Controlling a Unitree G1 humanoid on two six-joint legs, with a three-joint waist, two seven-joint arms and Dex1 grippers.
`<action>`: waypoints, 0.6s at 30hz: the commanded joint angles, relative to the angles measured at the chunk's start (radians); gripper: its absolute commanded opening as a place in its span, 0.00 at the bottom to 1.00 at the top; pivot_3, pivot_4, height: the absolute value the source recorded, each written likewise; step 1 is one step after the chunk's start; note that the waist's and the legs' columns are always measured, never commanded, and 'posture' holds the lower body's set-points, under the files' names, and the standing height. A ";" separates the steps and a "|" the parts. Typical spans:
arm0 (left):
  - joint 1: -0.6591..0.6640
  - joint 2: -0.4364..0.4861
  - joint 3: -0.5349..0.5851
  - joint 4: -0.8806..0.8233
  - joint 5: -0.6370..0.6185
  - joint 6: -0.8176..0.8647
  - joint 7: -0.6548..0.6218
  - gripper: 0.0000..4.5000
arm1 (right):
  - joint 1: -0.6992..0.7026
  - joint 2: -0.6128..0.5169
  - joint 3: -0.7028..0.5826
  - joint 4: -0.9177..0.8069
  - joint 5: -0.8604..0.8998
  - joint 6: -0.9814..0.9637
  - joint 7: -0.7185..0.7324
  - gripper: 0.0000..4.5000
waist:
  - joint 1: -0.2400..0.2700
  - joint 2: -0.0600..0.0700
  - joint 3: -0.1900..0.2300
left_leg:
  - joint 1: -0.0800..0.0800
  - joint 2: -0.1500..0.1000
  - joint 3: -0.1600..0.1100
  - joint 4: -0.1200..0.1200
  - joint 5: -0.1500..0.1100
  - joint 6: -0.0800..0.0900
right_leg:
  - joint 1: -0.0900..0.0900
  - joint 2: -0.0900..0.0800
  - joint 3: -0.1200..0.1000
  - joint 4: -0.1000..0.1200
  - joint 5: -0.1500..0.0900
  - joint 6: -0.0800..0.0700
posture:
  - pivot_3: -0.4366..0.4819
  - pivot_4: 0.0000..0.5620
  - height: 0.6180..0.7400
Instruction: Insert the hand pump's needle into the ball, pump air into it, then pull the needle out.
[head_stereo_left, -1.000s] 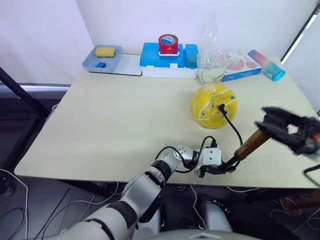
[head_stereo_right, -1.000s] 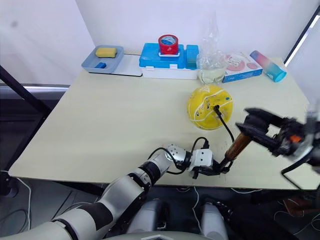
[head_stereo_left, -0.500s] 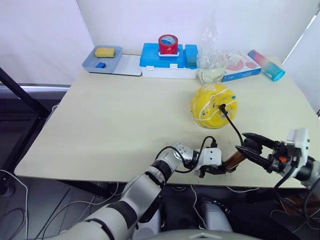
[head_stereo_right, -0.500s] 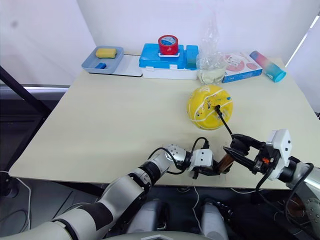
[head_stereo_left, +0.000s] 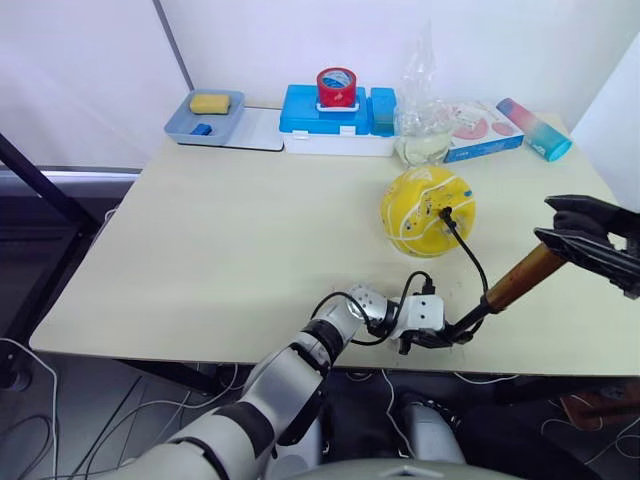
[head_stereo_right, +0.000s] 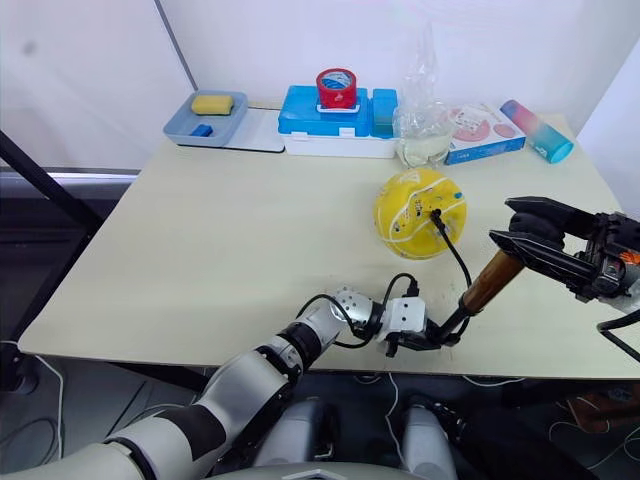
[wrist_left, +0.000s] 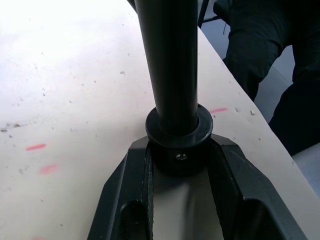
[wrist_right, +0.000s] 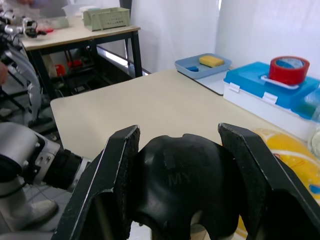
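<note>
Left gripper clamping the hand pump base on the table; right gripper gripping its handle — needle in the ball

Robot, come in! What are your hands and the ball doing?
Left hand shut on the hand pump's base at the table edge. Right hand shut on its handle, piston drawn out. Needle in the ball. Nothing blocking.

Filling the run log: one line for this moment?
needle in ball | left gripper clamps pump base | right gripper holds handle
</note>
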 joint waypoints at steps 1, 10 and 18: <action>0.018 -0.047 -0.033 0.041 0.046 0.022 -0.005 0.23 | -0.040 0.000 -0.069 -0.023 0.029 -0.014 -0.017 0.45 | 0.000 0.000 0.000 | 0.000 0.000 0.000 0.000 0.000 0.000 | 0.000 0.000 0.000 0.000 0.000 0.000 | 0.48 0.27 1.00; 0.023 -0.049 -0.032 0.040 0.045 0.025 -0.001 0.23 | 0.123 0.183 0.226 -0.054 -0.342 -0.167 0.061 0.45 | -0.001 -0.001 -0.002 | 0.002 0.000 0.000 0.000 0.000 0.000 | 0.002 0.001 0.000 0.000 0.000 0.000 | 0.48 0.27 1.00; 0.026 -0.053 -0.033 0.037 0.044 0.025 -0.003 0.23 | 0.166 0.306 0.430 0.076 -0.638 -0.398 0.100 0.45 | -0.002 -0.001 -0.002 | 0.002 0.000 -0.001 0.000 0.000 0.000 | 0.002 0.001 -0.001 0.000 0.000 0.000 | 0.48 0.27 1.00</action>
